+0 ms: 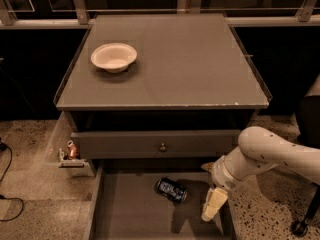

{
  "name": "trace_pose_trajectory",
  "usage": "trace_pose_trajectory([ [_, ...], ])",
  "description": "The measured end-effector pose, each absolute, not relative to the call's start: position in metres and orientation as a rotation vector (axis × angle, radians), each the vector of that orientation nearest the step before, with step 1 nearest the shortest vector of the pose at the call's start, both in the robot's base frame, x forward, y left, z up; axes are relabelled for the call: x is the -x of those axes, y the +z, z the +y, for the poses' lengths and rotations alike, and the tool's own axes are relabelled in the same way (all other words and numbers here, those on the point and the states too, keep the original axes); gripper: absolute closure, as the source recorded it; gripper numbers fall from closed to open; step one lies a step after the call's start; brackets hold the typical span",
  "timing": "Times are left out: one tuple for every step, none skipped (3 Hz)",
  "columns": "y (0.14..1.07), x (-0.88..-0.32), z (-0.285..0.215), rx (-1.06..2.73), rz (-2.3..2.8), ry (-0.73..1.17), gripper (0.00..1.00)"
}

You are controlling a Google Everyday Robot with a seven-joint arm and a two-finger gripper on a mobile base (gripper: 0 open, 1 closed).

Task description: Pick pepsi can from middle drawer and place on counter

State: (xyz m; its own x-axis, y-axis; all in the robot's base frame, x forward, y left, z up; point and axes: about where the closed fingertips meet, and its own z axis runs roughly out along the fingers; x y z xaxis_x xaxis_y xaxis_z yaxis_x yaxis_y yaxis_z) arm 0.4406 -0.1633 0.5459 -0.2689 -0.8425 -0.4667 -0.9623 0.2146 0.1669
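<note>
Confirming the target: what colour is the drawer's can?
Dark blue pepsi can, camera view; hand beside it.

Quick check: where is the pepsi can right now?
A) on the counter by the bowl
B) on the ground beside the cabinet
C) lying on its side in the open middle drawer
C: the pepsi can lies on its side on the floor of the middle drawer, with the gripper hanging just to its right, not touching it.

Pale bowl point(114, 57), drawer front point(125, 145), reddish object point(72, 149)
</note>
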Motion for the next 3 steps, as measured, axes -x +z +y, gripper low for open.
trace_pose_trajectory([
  [0.516,-0.445,-0.156,1.623,2.209,0.665,0.0],
  [0.478,-0.461,-0.144,1.496,2.163,0.686,0.0],
  [0.449,-0.474,-0.135,1.399,2.121,0.659,0.0],
])
